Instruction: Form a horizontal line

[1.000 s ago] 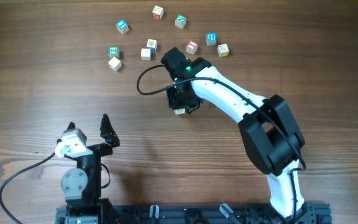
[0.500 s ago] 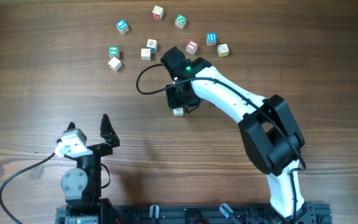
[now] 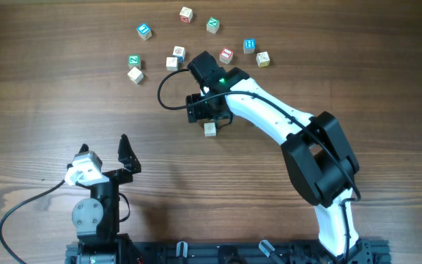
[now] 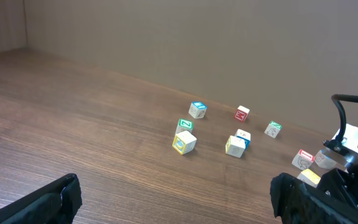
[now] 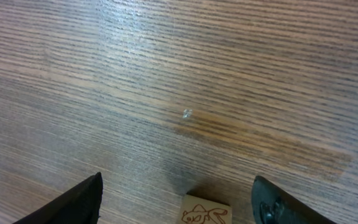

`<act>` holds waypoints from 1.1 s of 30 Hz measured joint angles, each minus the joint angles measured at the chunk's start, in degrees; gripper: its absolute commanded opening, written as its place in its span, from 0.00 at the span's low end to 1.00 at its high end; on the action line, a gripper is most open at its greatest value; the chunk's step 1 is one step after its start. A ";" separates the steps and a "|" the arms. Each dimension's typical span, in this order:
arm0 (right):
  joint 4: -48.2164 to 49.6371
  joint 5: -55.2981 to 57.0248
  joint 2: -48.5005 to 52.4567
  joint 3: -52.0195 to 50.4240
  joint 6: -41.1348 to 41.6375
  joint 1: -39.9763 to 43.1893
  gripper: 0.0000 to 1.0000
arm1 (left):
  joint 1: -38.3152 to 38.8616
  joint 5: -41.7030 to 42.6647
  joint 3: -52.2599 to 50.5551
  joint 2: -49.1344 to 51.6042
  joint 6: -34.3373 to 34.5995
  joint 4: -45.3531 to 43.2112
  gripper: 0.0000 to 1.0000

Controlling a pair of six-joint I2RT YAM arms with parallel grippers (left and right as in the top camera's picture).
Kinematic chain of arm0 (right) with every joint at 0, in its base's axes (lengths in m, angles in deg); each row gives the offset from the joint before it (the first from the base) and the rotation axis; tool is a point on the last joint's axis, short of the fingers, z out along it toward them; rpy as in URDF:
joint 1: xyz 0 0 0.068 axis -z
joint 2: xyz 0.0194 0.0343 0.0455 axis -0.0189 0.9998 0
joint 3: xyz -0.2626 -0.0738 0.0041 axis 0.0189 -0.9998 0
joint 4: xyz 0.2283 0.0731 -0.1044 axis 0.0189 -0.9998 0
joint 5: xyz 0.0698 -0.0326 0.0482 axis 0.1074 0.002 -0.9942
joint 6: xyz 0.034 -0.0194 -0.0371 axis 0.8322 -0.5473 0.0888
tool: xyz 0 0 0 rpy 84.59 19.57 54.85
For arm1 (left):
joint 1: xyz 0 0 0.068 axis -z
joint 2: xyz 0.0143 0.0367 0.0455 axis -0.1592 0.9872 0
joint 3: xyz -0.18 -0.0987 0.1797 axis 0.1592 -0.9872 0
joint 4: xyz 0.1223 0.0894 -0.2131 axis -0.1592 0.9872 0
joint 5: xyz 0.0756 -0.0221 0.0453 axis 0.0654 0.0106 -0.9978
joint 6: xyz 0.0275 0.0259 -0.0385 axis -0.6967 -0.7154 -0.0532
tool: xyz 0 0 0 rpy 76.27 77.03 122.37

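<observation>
A pale cube (image 3: 210, 129) with a brown fish drawing (image 5: 207, 213) lies alone on the wood, mid-table. My right gripper (image 3: 208, 114) hovers just above and behind it, open. In the right wrist view the cube sits low between the two spread fingers (image 5: 78, 200), touching neither. My left gripper (image 3: 105, 149) stands open near the front left, with only bare wood between its fingertips (image 4: 50, 200). No horizontal line of cubes shows in any view.
Several loose cubes lie scattered at the back: blue (image 3: 144, 31), red (image 3: 186, 13), green (image 3: 212, 25), blue (image 3: 249, 45), yellowish (image 3: 262, 59), red (image 3: 226, 55), green (image 3: 133, 61), pale (image 3: 135, 74). A black cable (image 3: 168, 94) loops left of the right wrist.
The right gripper's jaws have spread wide and let go of the pale cube, which now rests on the table. The gripper shifted slightly back and left. The left arm is still.
</observation>
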 measured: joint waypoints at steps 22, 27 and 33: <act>-4.26 0.28 -13.86 -0.04 -5.20 0.50 0.36 | 0.00 0.00 0.00 0.00 0.00 0.00 1.00; -4.35 0.24 -13.53 -0.55 -5.20 0.22 0.45 | 0.00 0.00 0.00 0.00 0.02 0.00 1.00; -3.02 0.50 -7.41 -0.61 -3.52 -3.08 0.59 | 0.00 0.00 0.00 0.00 0.02 0.00 1.00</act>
